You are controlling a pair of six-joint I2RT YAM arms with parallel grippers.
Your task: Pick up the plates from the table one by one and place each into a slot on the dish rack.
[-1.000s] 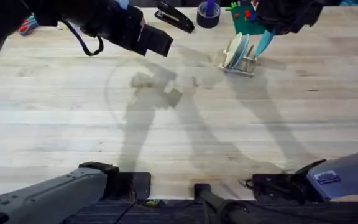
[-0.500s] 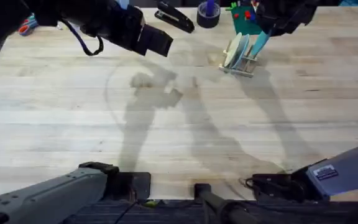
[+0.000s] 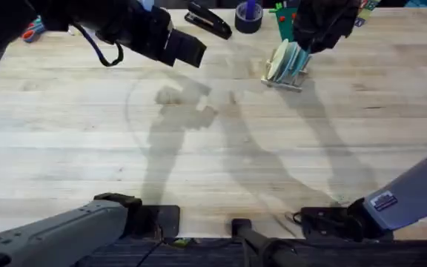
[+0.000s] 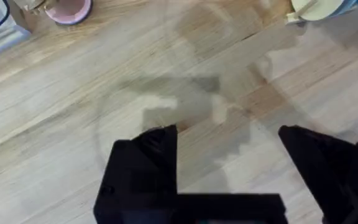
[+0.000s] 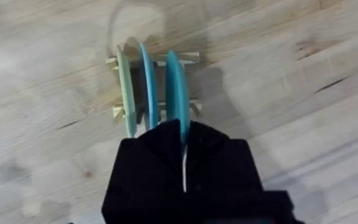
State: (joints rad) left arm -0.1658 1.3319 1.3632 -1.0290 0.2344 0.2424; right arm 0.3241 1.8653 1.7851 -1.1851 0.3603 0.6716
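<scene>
The dish rack [image 5: 156,109] holds a pale green plate [image 5: 124,93] and a blue plate [image 5: 146,84] upright in its slots. A third plate, sky blue [image 5: 175,93], stands upright in the slot beside them, with my right gripper [image 5: 183,134] shut on its rim. From overhead, the right gripper [image 3: 302,44] hangs right over the rack [image 3: 288,76] at the table's far right. My left gripper [image 3: 187,50] hovers at the far left-centre, open with nothing in it [image 4: 229,158], above bare table [image 4: 166,93].
Behind the rack lie a green baseplate [image 3: 291,24], a dark tape roll [image 3: 248,16] and a black stapler [image 3: 207,20]. Red-handled scissors [image 3: 32,31] sit at the far left edge. A pink round thing [image 4: 70,9] lies near the left arm.
The right gripper has carried the sky blue plate leftward from beside the rack, turned it upright and lowered it into the rack. The left arm has stayed still.
</scene>
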